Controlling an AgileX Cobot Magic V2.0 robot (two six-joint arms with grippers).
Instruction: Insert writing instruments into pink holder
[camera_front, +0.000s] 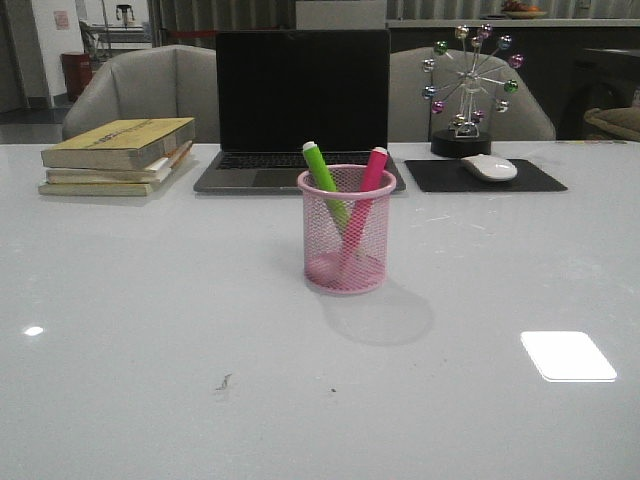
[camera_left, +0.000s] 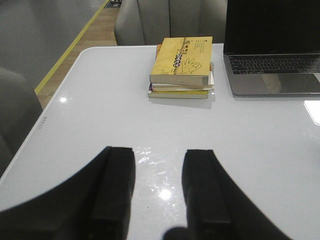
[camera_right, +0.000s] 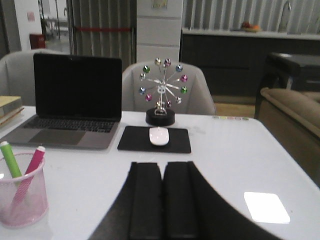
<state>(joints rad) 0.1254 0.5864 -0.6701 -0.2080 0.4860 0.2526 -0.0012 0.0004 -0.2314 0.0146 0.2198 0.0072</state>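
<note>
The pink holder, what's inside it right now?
Inside the pink holder stand two markers, crossed: a lime green marker and a hot pink marker, tops sticking above the rim. Their lower ends show only dimly through the mesh; anything else on the bottom can't be made out.

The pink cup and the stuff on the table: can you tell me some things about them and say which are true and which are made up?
1. Both markers stand inside the pink cup. True: the green marker and the pink marker lean apart in it.
2. The right gripper is holding a marker. False: it is shut on nothing.
3. The laptop screen is dark. True.
4. The mouse sits on the books. False: it sits on the black mouse pad.
5. The left gripper is open. True.
</note>
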